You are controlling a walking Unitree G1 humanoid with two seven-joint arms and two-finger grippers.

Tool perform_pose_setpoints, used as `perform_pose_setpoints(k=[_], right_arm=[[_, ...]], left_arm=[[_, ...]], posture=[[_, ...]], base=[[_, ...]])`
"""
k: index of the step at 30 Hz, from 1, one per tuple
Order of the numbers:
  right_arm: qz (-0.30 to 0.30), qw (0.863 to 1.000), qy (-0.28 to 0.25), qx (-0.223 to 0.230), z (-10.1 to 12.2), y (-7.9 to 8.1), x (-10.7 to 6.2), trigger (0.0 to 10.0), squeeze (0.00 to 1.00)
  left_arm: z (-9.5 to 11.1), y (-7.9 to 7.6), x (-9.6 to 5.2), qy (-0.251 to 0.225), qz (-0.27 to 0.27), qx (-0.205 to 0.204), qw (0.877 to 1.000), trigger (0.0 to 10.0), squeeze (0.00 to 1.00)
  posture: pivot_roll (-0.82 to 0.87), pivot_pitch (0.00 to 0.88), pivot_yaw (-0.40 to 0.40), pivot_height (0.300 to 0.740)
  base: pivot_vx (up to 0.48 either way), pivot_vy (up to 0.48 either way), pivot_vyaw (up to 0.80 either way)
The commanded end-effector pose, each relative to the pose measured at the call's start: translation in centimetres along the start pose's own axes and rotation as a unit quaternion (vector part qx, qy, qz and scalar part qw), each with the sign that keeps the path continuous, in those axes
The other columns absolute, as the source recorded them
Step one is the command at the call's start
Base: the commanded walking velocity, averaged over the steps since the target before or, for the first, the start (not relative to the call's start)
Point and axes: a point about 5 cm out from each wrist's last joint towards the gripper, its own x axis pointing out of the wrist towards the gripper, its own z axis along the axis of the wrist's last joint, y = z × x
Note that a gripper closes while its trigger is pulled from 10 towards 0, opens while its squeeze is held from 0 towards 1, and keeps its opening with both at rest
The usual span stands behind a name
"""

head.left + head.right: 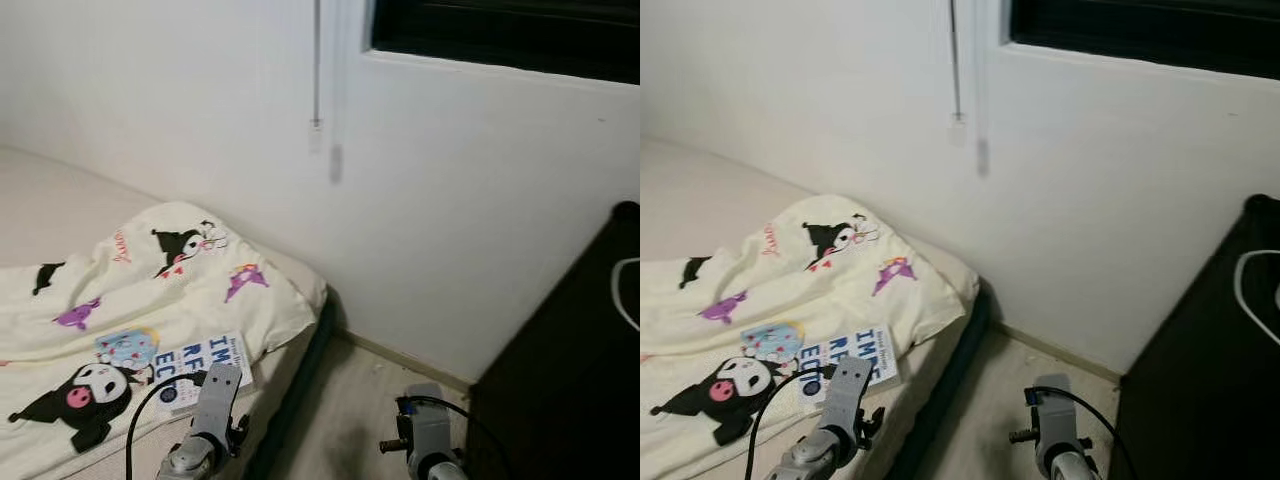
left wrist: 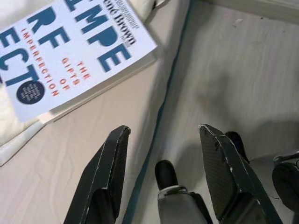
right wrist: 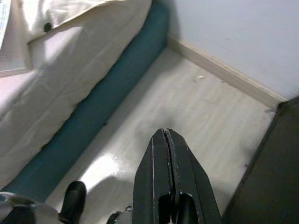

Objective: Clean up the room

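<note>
a white book with big blue letters lies flat on the mattress near its outer edge, one end tucked against the cream cartoon-print blanket. left gripper hangs over the mattress edge just short of the book, fingers spread apart and holding nothing. right gripper hovers over the pale wood floor between the mattress and a dark cabinet, fingers pressed together and empty.

A white paperback book with blue lettering lies on the low bed at left, touching the cartoon-printed cream duvet (near the edge); dark wooden cabinet stands right, pale wood floor between.
</note>
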Motion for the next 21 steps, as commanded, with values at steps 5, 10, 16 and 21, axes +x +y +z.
perform_pose_setpoints(k=[5,10,16,21], right_arm=[[0.005,1.0,0.01,-0.016,-0.39,-0.09,-0.16,10.0,0.0],[0.007,1.0,0.009,-0.02,-0.29,-0.1,-0.11,10.0,0.0],[0.008,1.0,0.009,-0.02,-0.22,-0.08,-0.06,10.0,0.0],[0.008,1.0,0.01,-0.02,-0.24,-0.02,-0.05,10.0,0.0]], left_arm=[[-0.32,0.1,-0.2,-0.001,0.004,0.006,1.0,10.0,0.0],[-0.37,0.02,-0.15,0.001,0.001,0.002,1.0,10.0,0.0],[-0.34,-0.09,-0.11,0.003,-0.002,0.001,1.0,10.0,0.0],[-0.27,-0.05,-0.1,0.002,-0.002,0.003,1.0,10.0,0.0]], posture=[[0.02,0.131,0.018,0.729],[0.02,0.124,0.017,0.729],[0.02,0.122,0.016,0.729],[0.02,0.123,0.017,0.729]], base=[[0.0,0.0,0.32],[0.0,0.0,0.8],[0.0,0.0,0.8],[0.0,0.0,0.8]])
